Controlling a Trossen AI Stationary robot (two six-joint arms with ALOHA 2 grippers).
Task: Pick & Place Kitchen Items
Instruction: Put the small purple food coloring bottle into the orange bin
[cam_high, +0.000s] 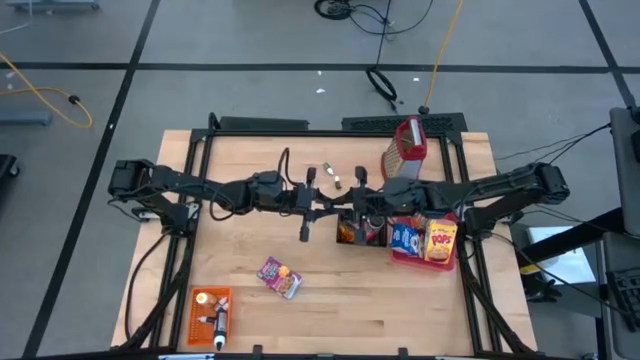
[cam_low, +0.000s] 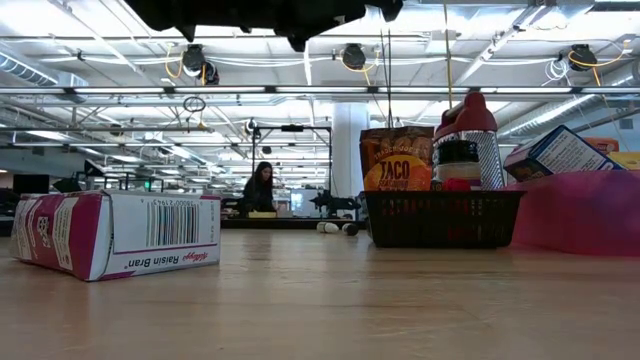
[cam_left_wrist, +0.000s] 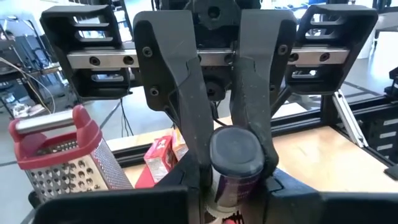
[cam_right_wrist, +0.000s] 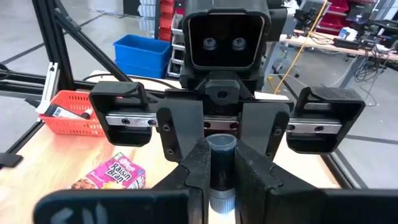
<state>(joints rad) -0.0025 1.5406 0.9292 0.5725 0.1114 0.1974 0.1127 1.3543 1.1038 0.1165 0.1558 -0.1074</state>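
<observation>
Meeting mid-air over the surface (cam_high: 250, 310), left fingers (cam_left_wrist: 186, 112) and right fingers (cam_right_wrist: 199, 168) both clench one small capped jar (cam_left_wrist: 235, 155). Light, rigid, slick — best gripped round its body.

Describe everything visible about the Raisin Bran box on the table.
The Raisin Bran box is a small purple carton, seemingly cardboard, with a cereal picture on its face and a white end bearing a barcode. It lies flat on the wooden table, skewed, apart from the orange crate. No gripper touches it.
</observation>
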